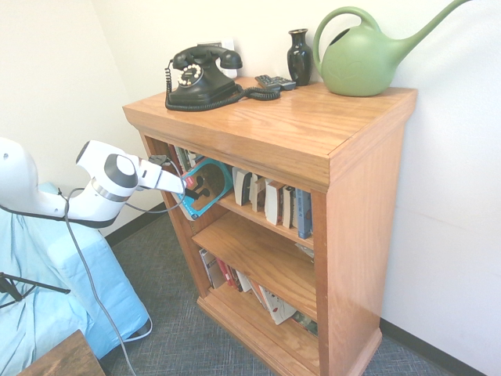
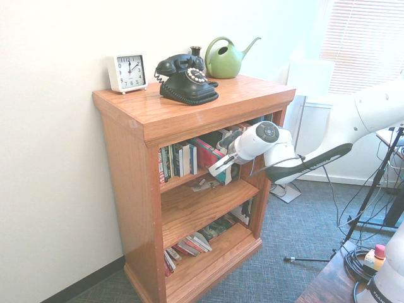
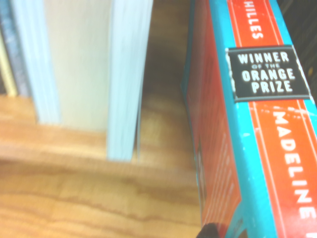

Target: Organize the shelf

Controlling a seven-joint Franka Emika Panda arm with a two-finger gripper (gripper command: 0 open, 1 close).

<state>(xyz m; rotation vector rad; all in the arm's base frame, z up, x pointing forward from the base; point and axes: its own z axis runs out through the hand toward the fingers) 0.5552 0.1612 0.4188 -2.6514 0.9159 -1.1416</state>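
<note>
orange-brown wooden shelf (image 1: pixel 368 196), upright, books inside

Probably an office: carpeted floor, window blinds (image 2: pixel 366 38), wooden bookcase (image 1: pixel 313 133), desk clock (image 2: pixel 128 72).

- The white arm reaches in at about the height of the shelf's top opening, its forearm angled downward toward the wrist.
- The wrist tips forward so the hand (image 1: pixel 190 190) points obliquely downward.
- The hand's fingers (image 2: pixel 218 169) are closed on a book.
- The hand's tip lies just in front of the upper compartment.
</note>
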